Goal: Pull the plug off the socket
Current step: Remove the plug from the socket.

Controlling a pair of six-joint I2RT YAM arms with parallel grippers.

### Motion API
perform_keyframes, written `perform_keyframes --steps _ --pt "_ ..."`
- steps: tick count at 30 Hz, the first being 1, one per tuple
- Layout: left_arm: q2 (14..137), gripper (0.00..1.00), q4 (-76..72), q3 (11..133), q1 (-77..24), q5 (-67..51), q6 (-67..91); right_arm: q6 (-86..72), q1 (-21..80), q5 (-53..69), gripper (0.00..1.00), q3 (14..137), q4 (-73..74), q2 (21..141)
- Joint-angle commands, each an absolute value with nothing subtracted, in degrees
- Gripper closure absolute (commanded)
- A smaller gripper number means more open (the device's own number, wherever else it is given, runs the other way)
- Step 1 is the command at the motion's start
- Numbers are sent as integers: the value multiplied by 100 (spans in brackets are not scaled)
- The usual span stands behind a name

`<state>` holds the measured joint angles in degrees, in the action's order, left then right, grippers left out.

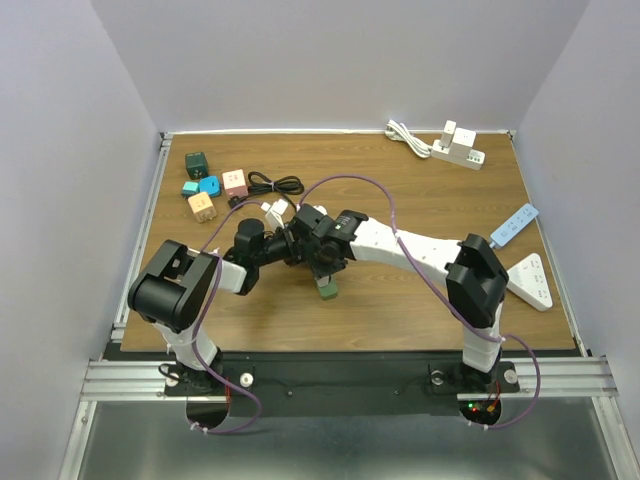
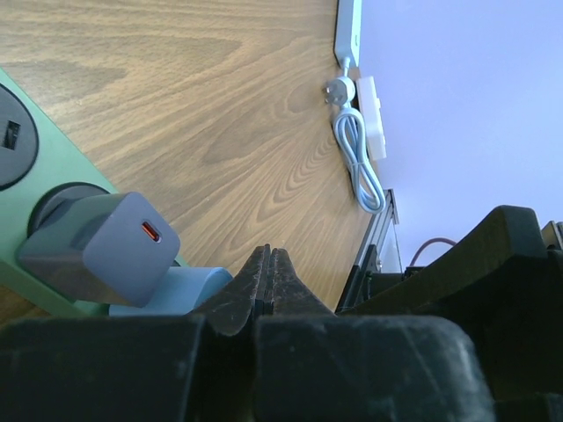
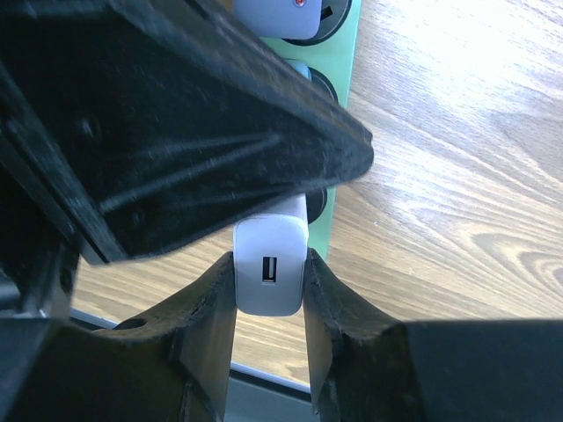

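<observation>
The socket is a green power strip (image 1: pixel 326 290) lying mid-table beneath both grippers. In the right wrist view my right gripper (image 3: pixel 270 259) is shut on a white plug (image 3: pixel 270 272) with a USB port. The plug's far end meets a round socket of the green strip (image 3: pixel 339 70), and its prongs are hidden. The left arm's black body (image 3: pixel 176 114) covers most of that strip. My left gripper (image 2: pixel 270 264) is shut on nothing, low beside the green strip (image 2: pixel 53 149). A grey charger (image 2: pixel 97 242) and a blue plug (image 2: pixel 176 290) sit in the strip nearby.
Coloured cube chargers (image 1: pixel 205 185) and a coiled black cable (image 1: pixel 275 183) lie at the back left. A white power strip with a cord (image 1: pixel 458 150) sits at the back right. A light blue strip and a white strip (image 1: pixel 515 225) (image 1: pixel 530 280) lie near the right edge.
</observation>
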<state>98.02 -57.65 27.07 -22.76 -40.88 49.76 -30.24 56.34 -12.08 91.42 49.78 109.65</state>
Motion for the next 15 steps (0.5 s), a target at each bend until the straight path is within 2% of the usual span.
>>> perform_keyframes --steps 1,7,15 --pt "10573 100 -3797 2162 -2180 -3261 4236 -2962 5555 -1512 100 9282 4597 9853" --pt "10696 100 -3902 2250 -2145 -3322 4333 -2979 5555 -1538 100 8851 4597 9616" --pt "10810 100 -4017 2276 -2145 -3393 4386 -2936 5555 -1898 100 9078 4544 9605"
